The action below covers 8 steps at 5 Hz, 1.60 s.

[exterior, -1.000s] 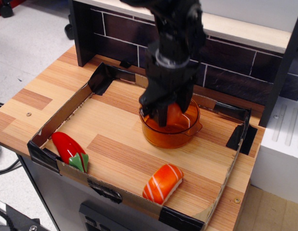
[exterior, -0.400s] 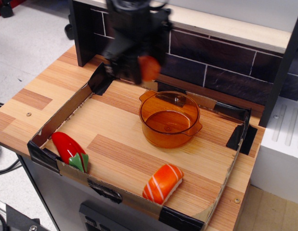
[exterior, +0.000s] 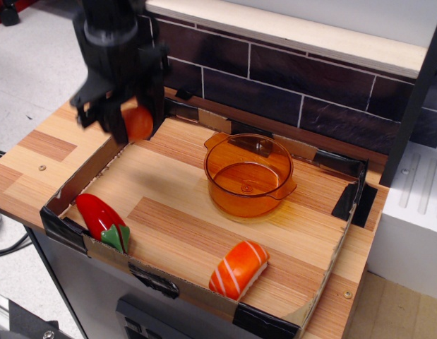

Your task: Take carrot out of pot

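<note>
The carrot (exterior: 139,122) is a small glossy orange rounded piece. My black gripper (exterior: 131,126) is shut on it and holds it in the air above the tray's far left corner. The pot (exterior: 248,175) is a round translucent amber pot with two small side handles. It stands upright in the middle of the tray, to the right of the gripper, and its inside looks empty.
A low cardboard tray (exterior: 204,295) with black-taped corners lies on the wooden table. A red pointed vegetable with a green stem (exterior: 103,219) lies at its front left. An orange sushi piece with white stripes (exterior: 238,269) lies at the front. A dark brick-pattern wall (exterior: 303,92) stands behind.
The gripper lifted the carrot up out of the pot and carried it left, to above the tray's far left corner. The pot stayed in place.
</note>
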Available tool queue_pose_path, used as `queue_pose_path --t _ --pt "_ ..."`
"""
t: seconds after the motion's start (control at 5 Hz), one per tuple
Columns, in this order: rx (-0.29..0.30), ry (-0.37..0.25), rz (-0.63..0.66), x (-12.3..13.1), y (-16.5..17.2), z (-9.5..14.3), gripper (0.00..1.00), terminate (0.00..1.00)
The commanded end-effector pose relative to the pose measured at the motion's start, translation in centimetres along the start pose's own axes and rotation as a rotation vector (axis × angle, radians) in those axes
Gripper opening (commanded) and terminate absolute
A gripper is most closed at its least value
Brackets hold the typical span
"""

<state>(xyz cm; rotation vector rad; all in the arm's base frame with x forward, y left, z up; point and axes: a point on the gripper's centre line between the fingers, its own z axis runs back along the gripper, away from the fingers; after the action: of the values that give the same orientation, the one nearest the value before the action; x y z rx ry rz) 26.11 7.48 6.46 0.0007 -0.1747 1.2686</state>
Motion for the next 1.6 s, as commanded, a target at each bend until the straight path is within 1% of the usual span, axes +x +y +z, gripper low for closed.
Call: queue_pose_path --t 0.0,0.4,0.6,0.8,1.0,1.2,1.4 --pt "0.019 -0.029 -0.021 -0.3 1.1 -1.3 0.0 0.0" --pt "0.052 -0.045 -0.044 -0.7 1.6 -3.9 0.0 0.0" --pt "0.056 -0.038 -0.033 -0.6 1.6 -3.9 0.0 0.0" --pt "0.092 -0.027 -0.024 -0.6 1.5 -3.8 1.0 0.0" --pt "0.095 -0.035 -0.021 -0.4 1.5 -3.3 1.0 0.0" --pt "0.079 -0.036 0.008 -0.2 1.4 -2.3 1.0 0.0" --pt "0.039 -0.038 0.028 0.1 1.2 0.1 1.0 0.0"
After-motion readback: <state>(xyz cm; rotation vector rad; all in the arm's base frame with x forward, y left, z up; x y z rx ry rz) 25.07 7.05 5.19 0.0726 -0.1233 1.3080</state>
